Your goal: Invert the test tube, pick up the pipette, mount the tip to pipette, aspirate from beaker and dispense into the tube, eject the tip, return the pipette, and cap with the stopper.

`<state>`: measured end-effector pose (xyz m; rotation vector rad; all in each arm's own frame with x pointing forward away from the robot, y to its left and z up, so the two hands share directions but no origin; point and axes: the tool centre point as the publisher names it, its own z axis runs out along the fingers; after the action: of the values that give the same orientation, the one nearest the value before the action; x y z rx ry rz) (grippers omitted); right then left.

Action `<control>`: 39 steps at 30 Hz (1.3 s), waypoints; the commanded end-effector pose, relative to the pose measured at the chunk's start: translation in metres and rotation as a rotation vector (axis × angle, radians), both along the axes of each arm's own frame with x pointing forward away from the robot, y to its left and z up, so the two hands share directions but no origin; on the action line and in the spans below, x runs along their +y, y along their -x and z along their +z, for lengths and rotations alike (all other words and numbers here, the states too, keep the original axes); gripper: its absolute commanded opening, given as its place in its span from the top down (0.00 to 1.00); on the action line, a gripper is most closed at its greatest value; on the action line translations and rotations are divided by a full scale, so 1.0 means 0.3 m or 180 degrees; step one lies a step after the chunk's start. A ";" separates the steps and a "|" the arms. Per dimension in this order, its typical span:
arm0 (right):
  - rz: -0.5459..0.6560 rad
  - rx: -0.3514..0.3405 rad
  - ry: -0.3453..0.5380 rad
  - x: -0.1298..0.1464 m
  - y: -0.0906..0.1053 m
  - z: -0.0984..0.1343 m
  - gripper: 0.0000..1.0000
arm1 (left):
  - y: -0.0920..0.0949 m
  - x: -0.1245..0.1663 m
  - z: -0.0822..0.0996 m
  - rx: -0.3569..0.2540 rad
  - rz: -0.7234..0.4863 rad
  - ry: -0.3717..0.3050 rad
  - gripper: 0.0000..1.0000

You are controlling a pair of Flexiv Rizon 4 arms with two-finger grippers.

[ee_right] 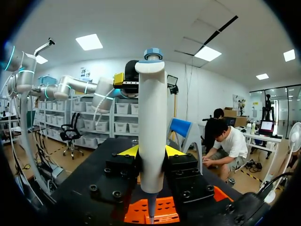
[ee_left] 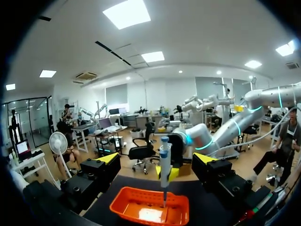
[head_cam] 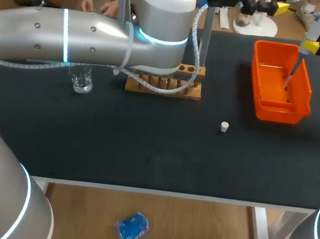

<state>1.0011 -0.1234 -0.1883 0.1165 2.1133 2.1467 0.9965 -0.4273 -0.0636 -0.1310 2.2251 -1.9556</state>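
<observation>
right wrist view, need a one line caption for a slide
Right gripper shut on the upright pipette, its tip pointing down at the orange bin.

Head view above, looking down on table (head_cam: 144, 153), wrist views level, facing across shared orange bin (ee_left: 123, 209)

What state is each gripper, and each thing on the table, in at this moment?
Left gripper: open, holding nothing.
Right gripper: shut on the pipette.
Pipette: upright, held over the orange bin, thin end down.
Orange bin: open-topped, standing on the table.
Stopper: loose on the table, capping nothing.
Beaker: upright beside the rack; its filling cannot be told.
</observation>
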 end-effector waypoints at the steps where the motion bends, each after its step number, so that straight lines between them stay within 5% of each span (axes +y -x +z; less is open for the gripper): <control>1: 0.0016 -0.0001 0.0002 -0.004 -0.005 -0.001 1.00 | -0.042 -0.097 -0.027 0.0020 -0.0067 0.0130 0.12; 2: 0.0016 -0.0001 0.0002 -0.004 -0.005 -0.001 1.00 | -0.043 -0.114 -0.033 0.0035 -0.0066 0.0160 0.33; 5: 0.0016 -0.0001 0.0002 -0.004 -0.005 -0.001 1.00 | -0.045 -0.153 -0.050 0.0077 -0.0044 0.0169 0.63; 7: 0.0016 -0.0001 0.0002 -0.004 -0.005 -0.001 1.00 | -0.049 -0.173 -0.056 0.0086 -0.0049 0.0170 1.00; 14: 0.0016 -0.0001 0.0002 -0.004 -0.005 -0.001 1.00 | -0.045 -0.252 -0.052 0.0015 -0.0053 0.0228 1.00; 39: 0.0016 -0.0001 0.0002 -0.004 -0.005 -0.001 1.00 | -0.052 -0.296 -0.082 0.0074 -0.0238 0.0265 1.00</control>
<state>1.0011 -0.1235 -0.1883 0.1166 2.1132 2.1467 1.0046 -0.5086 -0.0832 -0.0977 2.1956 -2.0807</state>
